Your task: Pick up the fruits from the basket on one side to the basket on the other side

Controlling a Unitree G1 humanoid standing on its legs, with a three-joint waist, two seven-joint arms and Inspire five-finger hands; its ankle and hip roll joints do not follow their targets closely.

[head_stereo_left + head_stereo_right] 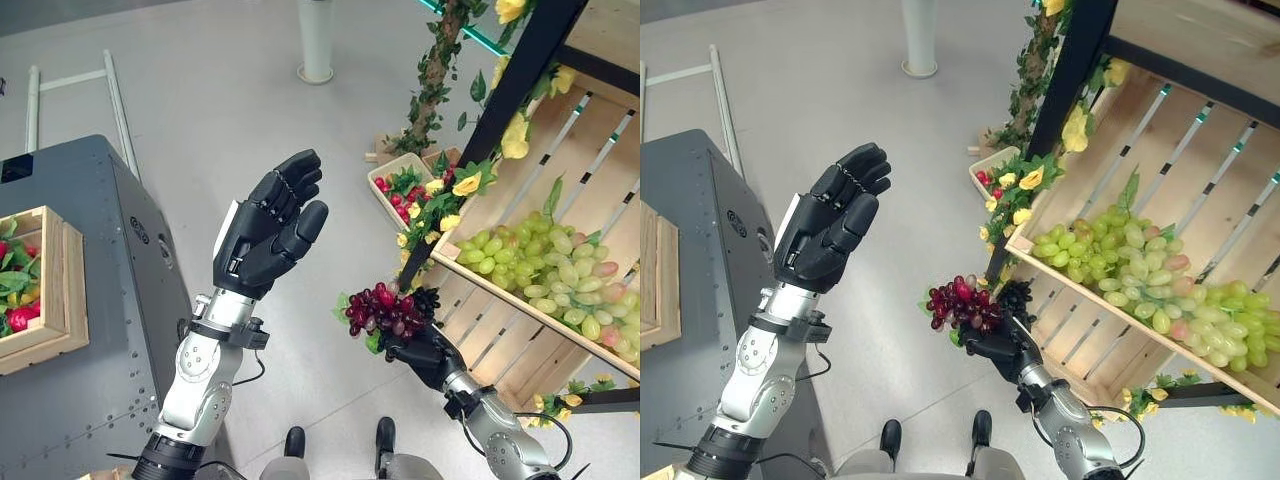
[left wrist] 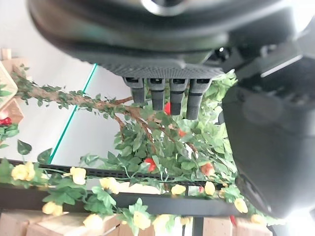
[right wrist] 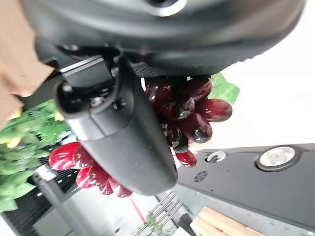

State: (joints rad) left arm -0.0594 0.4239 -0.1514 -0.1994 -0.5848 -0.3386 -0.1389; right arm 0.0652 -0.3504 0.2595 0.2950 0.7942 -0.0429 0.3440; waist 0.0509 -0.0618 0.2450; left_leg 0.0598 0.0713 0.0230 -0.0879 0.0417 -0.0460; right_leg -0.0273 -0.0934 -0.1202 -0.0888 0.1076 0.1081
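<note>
My right hand [image 1: 425, 352]: fingers curled round red grape bunch [image 1: 382, 310], bunch held in air just outside slatted crate [image 1: 560, 180] holding green grapes [image 1: 555, 262]. My left hand [image 1: 268, 225]: raised mid-air, fingers straight, holding nothing. Step, as judged: carry phase. Next move calls for swing across to wooden basket [image 1: 62, 300] on grey cabinet [image 1: 110, 260], then release.

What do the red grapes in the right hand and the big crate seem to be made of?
The red grapes look like glossy plastic: they carry even highlights and a stiff green leaf. The right hand is curled round them. The big crate looks like pale unpainted wood, with visible grain and slats.
</note>
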